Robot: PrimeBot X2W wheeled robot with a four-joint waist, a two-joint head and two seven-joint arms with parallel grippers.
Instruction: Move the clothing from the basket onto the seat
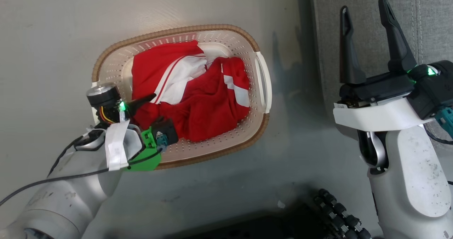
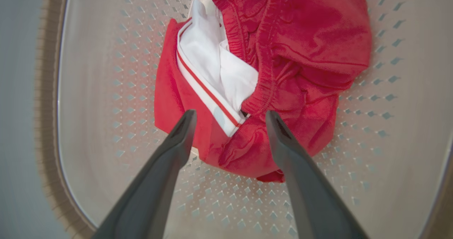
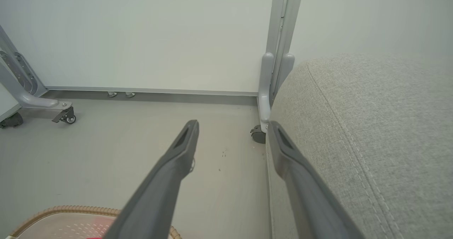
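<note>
Currently the clothing (image 1: 198,101) lies bunched in the basket (image 1: 170,32). The left claw (image 2: 230,114), spread, hangs above it; the right claw (image 1: 364,5), spread, is beside the seat (image 3: 371,126). Fabric should be soft, light, limp: pinch the raised gathered fold.

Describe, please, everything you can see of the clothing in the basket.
The clothing is soft, bright red fabric with white panels and thin stripes; one piece shows a gathered elastic waistband. It lies crumpled in a heap inside the basket, on its perforated bottom. The left end effector is open at the heap's edge, fingers straddling a fold; whether they touch the fabric is unclear.
</note>
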